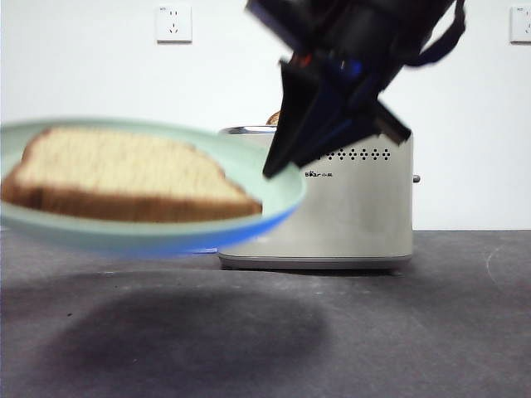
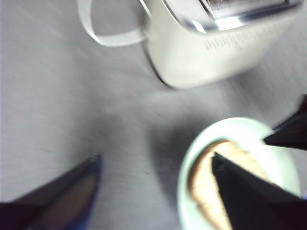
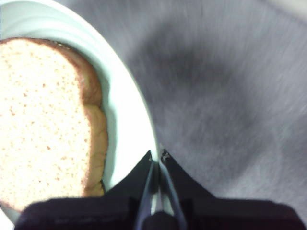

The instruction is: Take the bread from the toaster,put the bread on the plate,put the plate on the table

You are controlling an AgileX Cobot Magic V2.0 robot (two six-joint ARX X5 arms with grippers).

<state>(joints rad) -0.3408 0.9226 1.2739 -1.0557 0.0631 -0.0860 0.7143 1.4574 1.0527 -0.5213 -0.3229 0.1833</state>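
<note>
Plate (image 1: 274, 195) with bread (image 1: 124, 178), airborne over bench (image 1: 431, 332); rim at 3 o'clock pinched by right hand (image 3: 157, 160); left hand (image 2: 158, 187) apart, empty.

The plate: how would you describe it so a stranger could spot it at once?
Find the cream toaster on the dark table. Beside it, held in the air by the right gripper clamped on its rim, is the plate. It alone is round, pale mint green, and carries a bread slice.
</note>
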